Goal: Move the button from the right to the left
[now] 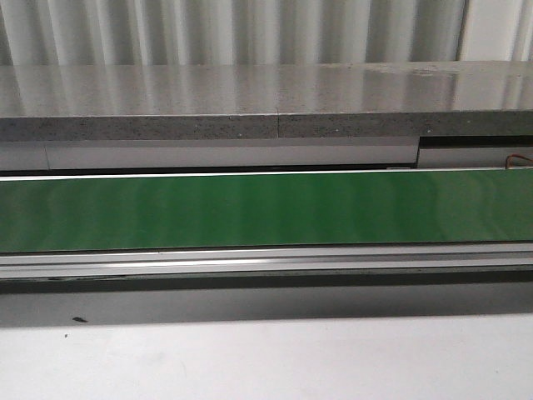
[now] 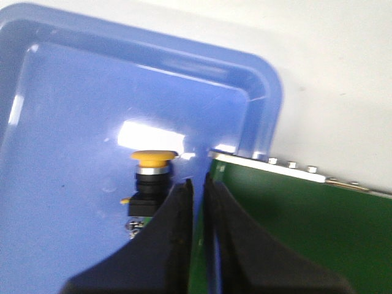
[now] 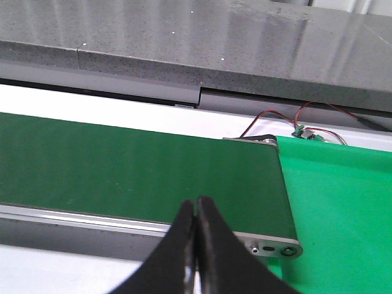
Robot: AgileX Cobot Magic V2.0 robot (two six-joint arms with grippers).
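Observation:
The button [image 2: 153,177], with a yellow cap on a black body, lies on its side inside a blue tray [image 2: 73,92], close to the end of the green belt [image 2: 306,220]. My left gripper [image 2: 198,182] is just beside the button, over the tray's edge. Its black fingers are nearly together with only a thin slit, and nothing is held. My right gripper [image 3: 197,201] is shut and empty, above the near rail at the other end of the belt [image 3: 122,165]. The front view shows only the bare belt [image 1: 266,208], with no gripper and no button.
A grey stone ledge [image 1: 266,100] runs behind the belt. A bright green cloth [image 3: 343,208] lies past the belt's right end, with red and black wires [image 3: 294,122] behind it. White tabletop [image 1: 266,358] lies in front of the conveyor.

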